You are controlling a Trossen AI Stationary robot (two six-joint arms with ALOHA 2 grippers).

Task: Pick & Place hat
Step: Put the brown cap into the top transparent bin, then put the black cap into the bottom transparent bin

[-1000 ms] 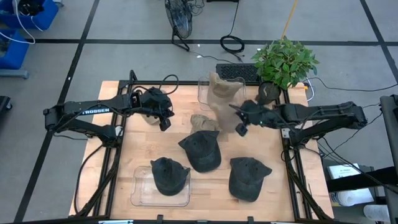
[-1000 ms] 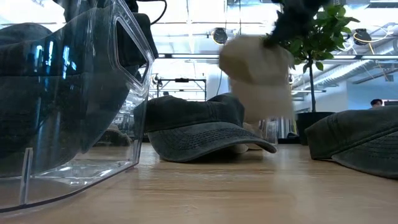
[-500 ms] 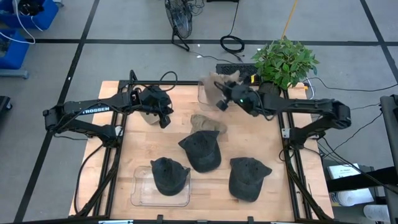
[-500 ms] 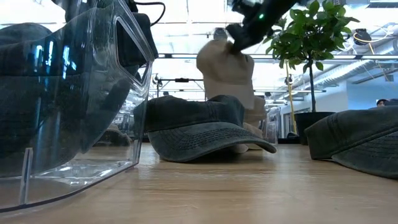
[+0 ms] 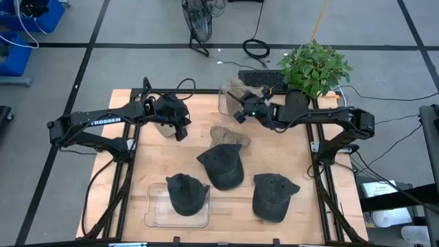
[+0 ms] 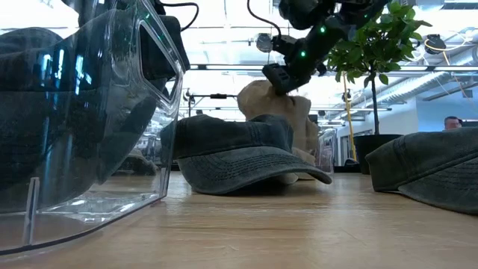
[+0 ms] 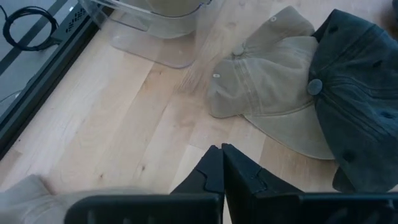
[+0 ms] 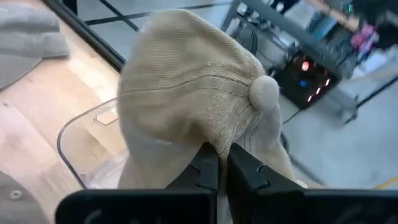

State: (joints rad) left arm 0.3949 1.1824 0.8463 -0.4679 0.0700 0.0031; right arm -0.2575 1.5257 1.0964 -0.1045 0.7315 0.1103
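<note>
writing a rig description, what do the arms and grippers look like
Both arms are dark, slim and jointed. The left arm carries white TROSSEN lettering and a black cable looping near its wrist. The right arm shows a small green light near its gripper. Each gripper has two dark, angular fingers.

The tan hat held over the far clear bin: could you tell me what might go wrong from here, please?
1. The right gripper pinches only a fold of the tan hat, so it may slip early.
2. The hat hangs over the clear bin rim, so it might drape across the edge rather than drop inside.
</note>
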